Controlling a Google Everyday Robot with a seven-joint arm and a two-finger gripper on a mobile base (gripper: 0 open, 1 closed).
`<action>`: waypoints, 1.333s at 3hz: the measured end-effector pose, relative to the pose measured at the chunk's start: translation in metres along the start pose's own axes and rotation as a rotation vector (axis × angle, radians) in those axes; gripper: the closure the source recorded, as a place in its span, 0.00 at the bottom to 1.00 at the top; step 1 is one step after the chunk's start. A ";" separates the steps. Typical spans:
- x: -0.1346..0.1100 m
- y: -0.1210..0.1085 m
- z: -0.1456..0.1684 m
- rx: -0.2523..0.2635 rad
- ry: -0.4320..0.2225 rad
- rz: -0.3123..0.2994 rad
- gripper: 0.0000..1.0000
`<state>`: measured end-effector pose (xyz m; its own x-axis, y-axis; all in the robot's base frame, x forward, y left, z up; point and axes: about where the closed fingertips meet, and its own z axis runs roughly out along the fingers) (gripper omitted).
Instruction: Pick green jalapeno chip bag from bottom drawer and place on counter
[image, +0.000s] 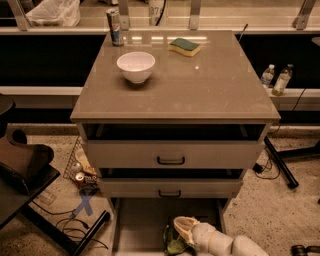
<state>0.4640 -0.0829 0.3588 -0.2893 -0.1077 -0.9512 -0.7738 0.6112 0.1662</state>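
The green jalapeno chip bag (172, 244) is a crumpled green shape at the front of the bottom drawer (140, 220), which is pulled out at the foot of the cabinet. My gripper (183, 226) comes in from the lower right on a pale arm. It sits right on top of the bag, and its pale fingers look closed on the bag's upper edge. Most of the bag is hidden below the gripper and cut off by the picture's edge. The counter (200, 85) is the broad grey-beige top above.
On the counter stand a white bowl (135, 66), a green-and-yellow sponge (184, 46) and a can (115, 27). The two upper drawers (171, 155) with black handles are slightly open. Cans and cables lie on the floor at left; bottles (275, 79) stand at right.
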 end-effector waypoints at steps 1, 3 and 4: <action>0.000 0.001 0.001 -0.003 -0.001 0.000 0.82; 0.015 -0.048 0.052 -0.074 0.109 -0.074 0.27; 0.014 -0.053 0.057 -0.075 0.111 -0.081 0.05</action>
<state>0.5328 -0.0720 0.3222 -0.2817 -0.2427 -0.9283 -0.8358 0.5373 0.1132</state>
